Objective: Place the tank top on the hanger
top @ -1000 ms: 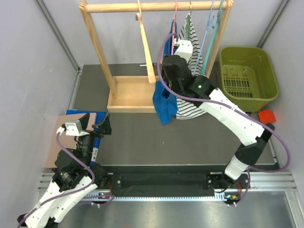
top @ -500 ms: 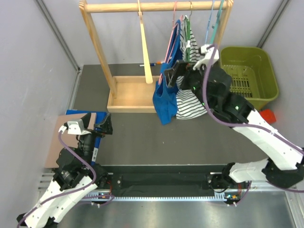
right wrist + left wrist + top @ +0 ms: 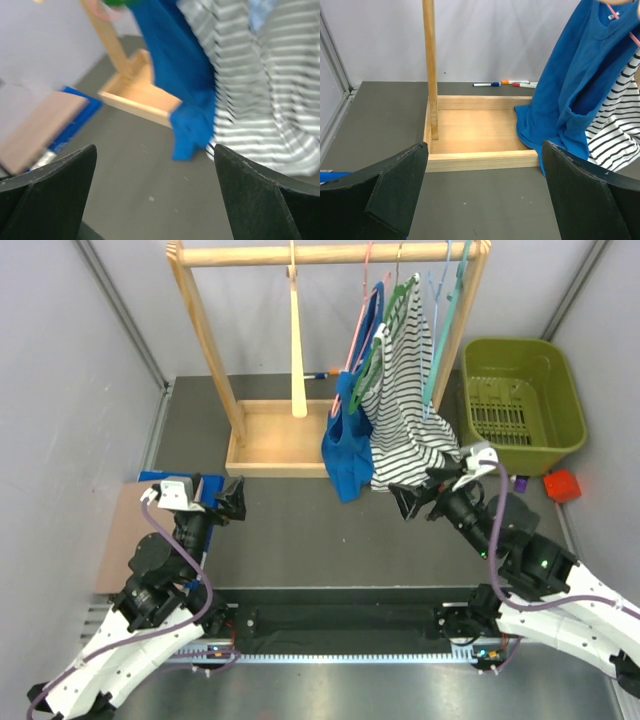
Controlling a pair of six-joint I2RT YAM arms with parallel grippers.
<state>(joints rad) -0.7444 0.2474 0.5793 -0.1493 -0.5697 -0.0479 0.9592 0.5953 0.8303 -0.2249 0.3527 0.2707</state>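
Observation:
The royal-blue tank top (image 3: pixel 347 445) hangs on the thin pink hanger (image 3: pixel 357 325), whose hook is over the wooden rack's top rail (image 3: pixel 300 254). Its hem droops over the rack's base tray. It also shows in the left wrist view (image 3: pixel 575 85) and, blurred, in the right wrist view (image 3: pixel 180 75). My right gripper (image 3: pixel 438 482) is open and empty, well above the table in front of the clothes and apart from them. My left gripper (image 3: pixel 205 500) is open and empty at the near left, pointing at the rack.
A black-and-white striped top (image 3: pixel 405 410) hangs on a green hanger right of the tank top. A cream wooden hanger (image 3: pixel 297 340) and light-blue hangers (image 3: pixel 445 310) hang on the rail. There is a green basket (image 3: pixel 520 400) at right, a red block (image 3: pixel 562 484), markers (image 3: pixel 505 83) behind the tray (image 3: pixel 475 161), and a board (image 3: pixel 125 535) at left.
My right arm has pulled back from the rack down to the near right, gripper open. The tank top stays hanging on the pink hanger. The striped top has swung. The left gripper shifted slightly right.

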